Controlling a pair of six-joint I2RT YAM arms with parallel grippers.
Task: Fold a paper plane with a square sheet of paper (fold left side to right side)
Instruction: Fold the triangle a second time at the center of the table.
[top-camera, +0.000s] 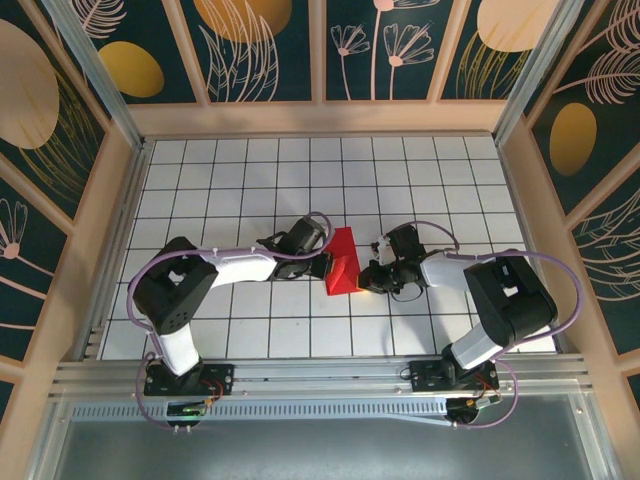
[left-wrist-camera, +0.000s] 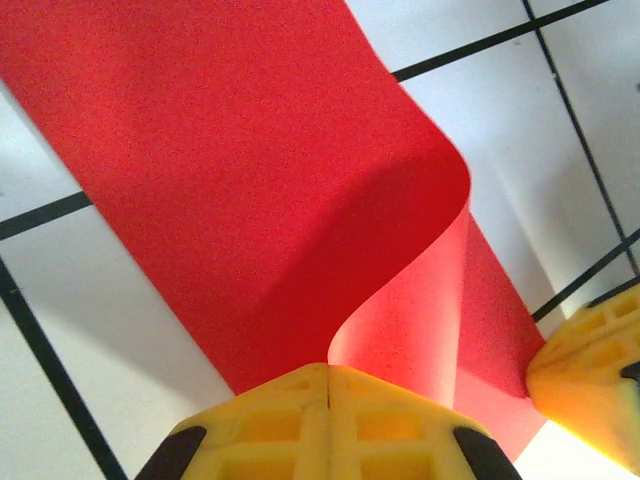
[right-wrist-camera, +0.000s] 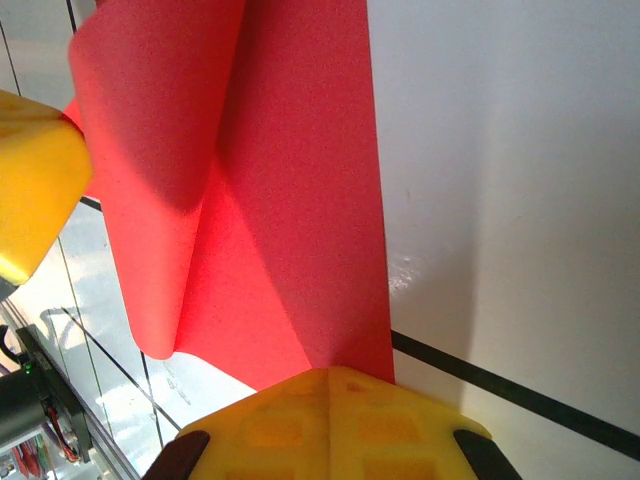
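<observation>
- Here on the left, the left gripper (top-camera: 325, 266) reaches in from its side to the left edge of the red paper (top-camera: 343, 262).
- Seen from its own wrist, its yellow fingers (left-wrist-camera: 260, 430) are pressed together. A raised flap of the paper rises straight out of the seam between them, so they look clamped on that flap.
- In the middle of the white grid table (top-camera: 250, 180), the paper lies between the two grippers. Part of it is flat on the tiles and the flap curls up and over.
- The curl shadows the paper beneath it. Both wrist views cut the paper off at their frame edges.
- On the right, the right gripper (top-camera: 368, 280) meets the paper's lower right corner.
- Its fingers (right-wrist-camera: 390, 430) are together. The paper's edge runs under their tips, and I cannot tell whether it is nipped or only pressed down.
</observation>
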